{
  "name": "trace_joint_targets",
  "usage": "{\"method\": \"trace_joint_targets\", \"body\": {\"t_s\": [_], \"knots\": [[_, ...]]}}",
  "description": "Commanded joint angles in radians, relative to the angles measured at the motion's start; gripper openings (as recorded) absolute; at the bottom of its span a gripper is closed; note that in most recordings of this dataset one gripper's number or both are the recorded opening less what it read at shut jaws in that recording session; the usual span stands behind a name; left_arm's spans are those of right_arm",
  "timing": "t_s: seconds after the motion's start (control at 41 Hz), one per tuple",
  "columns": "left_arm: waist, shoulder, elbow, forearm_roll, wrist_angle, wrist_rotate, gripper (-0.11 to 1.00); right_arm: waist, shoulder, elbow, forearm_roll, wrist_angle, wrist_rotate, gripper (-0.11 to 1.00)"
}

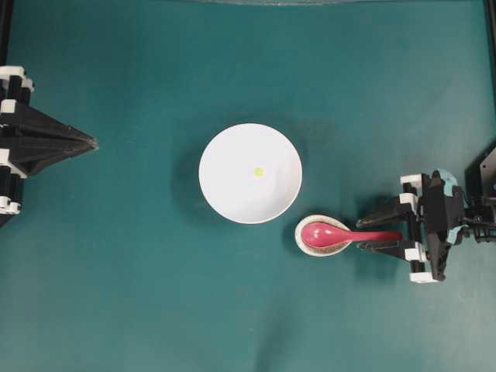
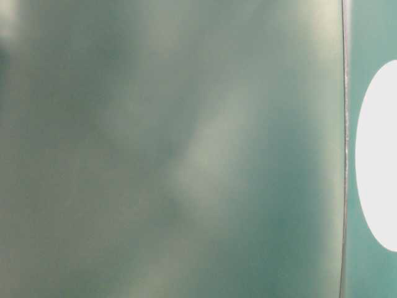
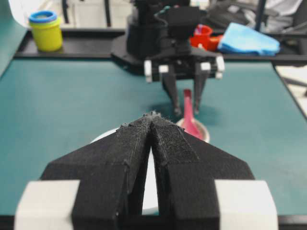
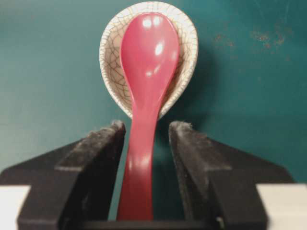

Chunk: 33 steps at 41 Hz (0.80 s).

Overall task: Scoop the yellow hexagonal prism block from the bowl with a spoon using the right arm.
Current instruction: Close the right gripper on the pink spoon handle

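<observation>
Spoon (image 4: 144, 96) handle lies between the open right jaws, untouched

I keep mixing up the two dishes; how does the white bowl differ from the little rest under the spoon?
The bowl is round, plain and large; the spoon rest is oval, crackle-patterned and much smaller. The bowl holds the yellow block; the rest cradles the pink spoon. Both sit on the green table.

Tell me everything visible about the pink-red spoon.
The spoon is glossy pink-red, plastic or glazed by its shine, with a deep oval bowl and a long, slightly curved handle. Its bowl lies hollow side up in a crackle-patterned oval rest, beside the white bowl. The handle juts out past the rest's rim, between the fingers of the open right pincer, which flank it without clamping.
</observation>
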Motion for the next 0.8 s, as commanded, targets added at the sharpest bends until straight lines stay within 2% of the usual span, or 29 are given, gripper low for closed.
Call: {"method": "trace_joint_targets", "body": {"t_s": [0.0,0.268,0.78], "knots": [[-0.002,0.005,-0.028,0.003,-0.003,0.002,0.03,0.003,-0.009,-0.003,0.002,-0.011,-0.011,0.49],[-0.002,0.012,-0.028,0.003,-0.003,0.002,0.03,0.005,-0.008,-0.006,0.002,-0.009,-0.051,0.49],[-0.002,0.012,-0.028,0.003,-0.003,0.002,0.03,0.005,-0.009,-0.006,0.002,0.000,-0.054,0.49]]}}
